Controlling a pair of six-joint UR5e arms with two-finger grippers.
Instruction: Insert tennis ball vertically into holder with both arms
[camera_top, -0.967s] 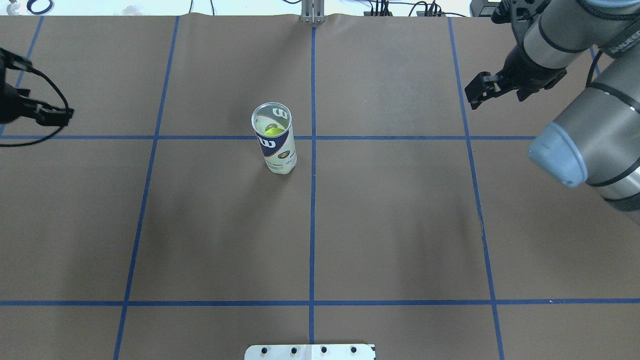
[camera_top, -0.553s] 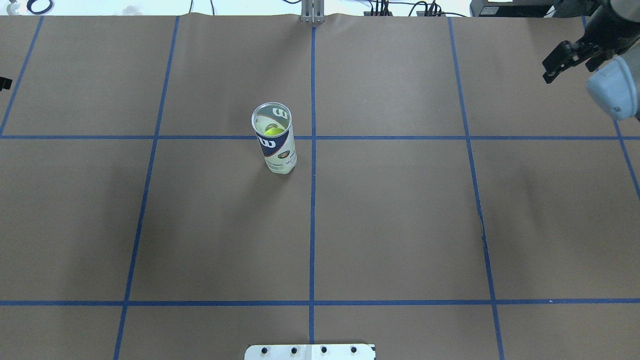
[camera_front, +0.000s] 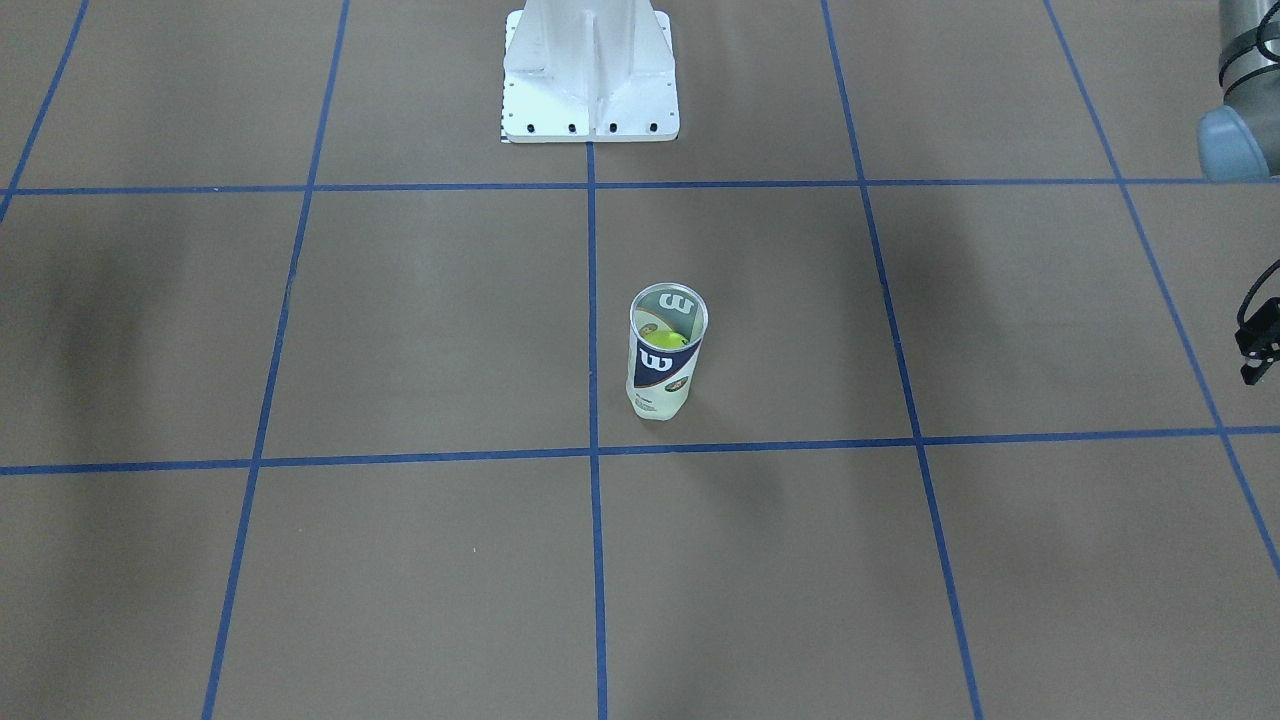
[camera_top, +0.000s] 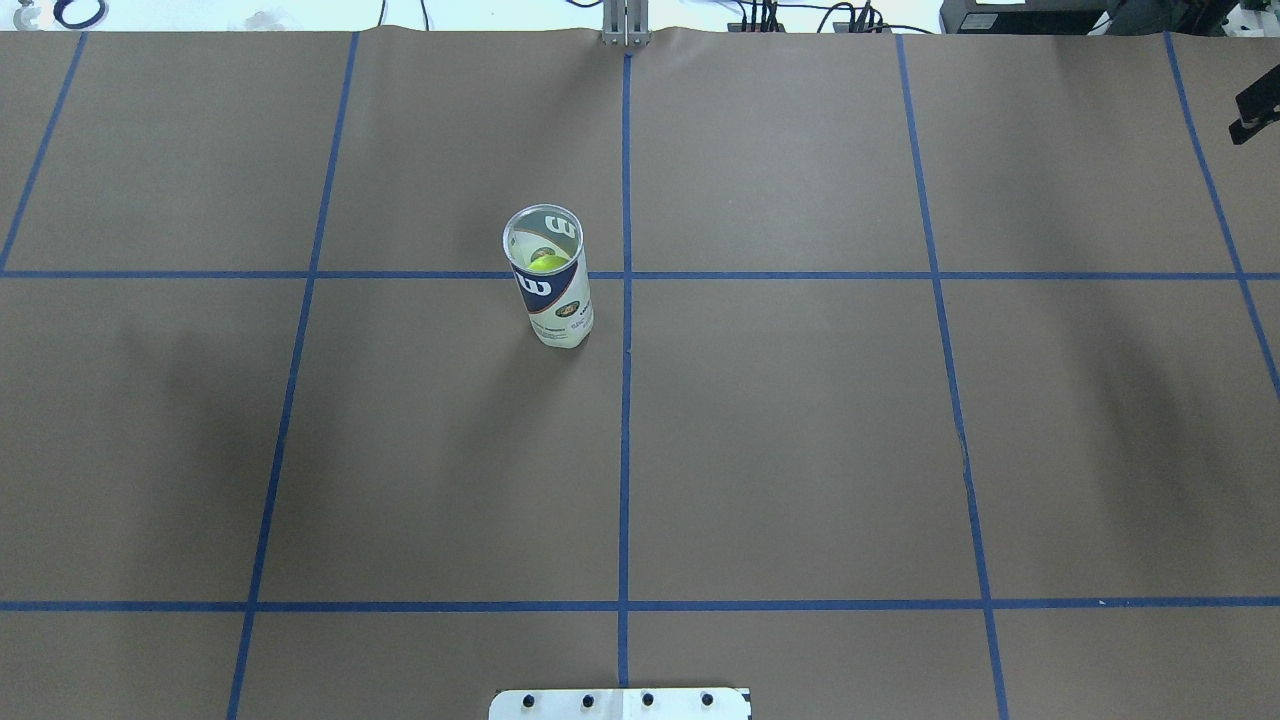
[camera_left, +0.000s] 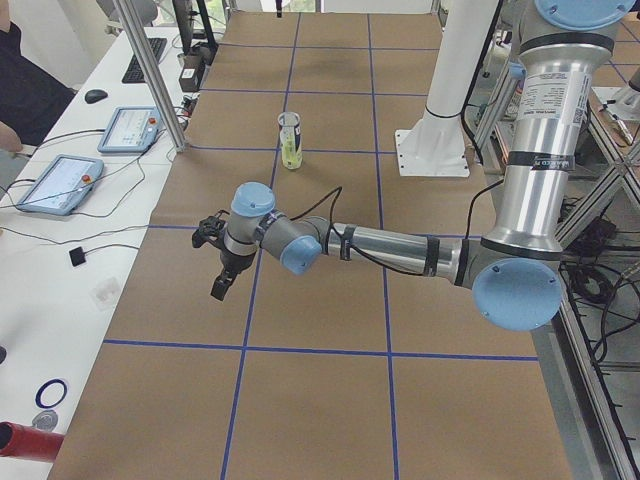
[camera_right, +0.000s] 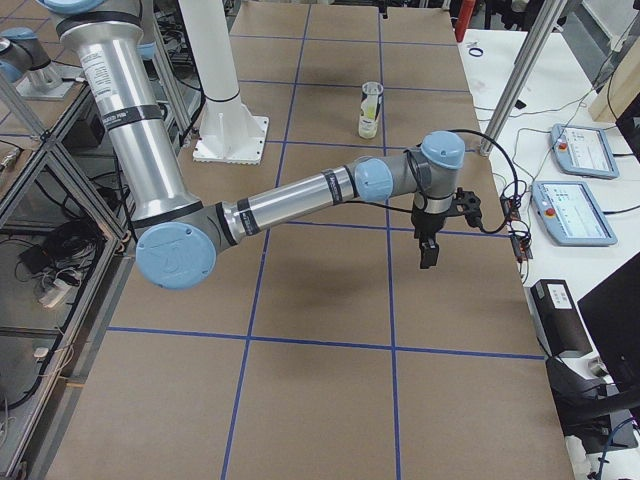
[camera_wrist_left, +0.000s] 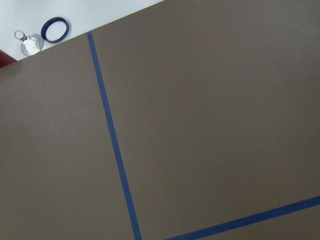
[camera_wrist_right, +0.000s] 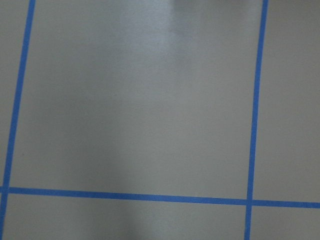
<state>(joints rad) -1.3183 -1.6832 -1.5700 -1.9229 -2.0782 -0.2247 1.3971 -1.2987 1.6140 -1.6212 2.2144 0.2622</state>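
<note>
The holder (camera_top: 548, 280) stands upright on the brown table (camera_top: 800, 450), its open mouth facing up, just left of the centre blue tape line (camera_top: 625, 400) in the overhead view and clear of the cross line that runs behind it. A yellow-green tennis ball (camera_top: 548, 263) shows through the mouth, inside the clear wall. How deep it sits cannot be told from here. Nothing touches the can, and it does not lean.

Both arms are well apart from it. The left arm (camera_left: 390, 245) stretches low over the table toward its own end, with the left gripper (camera_left: 218, 288) pointing down above bare paper. The right arm (camera_right: 300, 200) mirrors it at the opposite end, and the right gripper (camera_right: 428, 258) likewise hangs over bare paper. Only a black sliver of each gripper reaches the front-facing and overhead views, but both pairs of jaws are wide open. Neither carries anything that can be seen, and both wrist cameras show only paper and tape, save for a corner of the white desk with a few small things in the left one. The white base pedestal (camera_front: 590, 80) sits at the robot's edge of the table.

Judged from this layout, the insertion itself looks done: ball in, can vertical, arms clear. What remains is likely only parking the arms. Any further move should keep away from the light, tall can, which a brush could tip.
</note>
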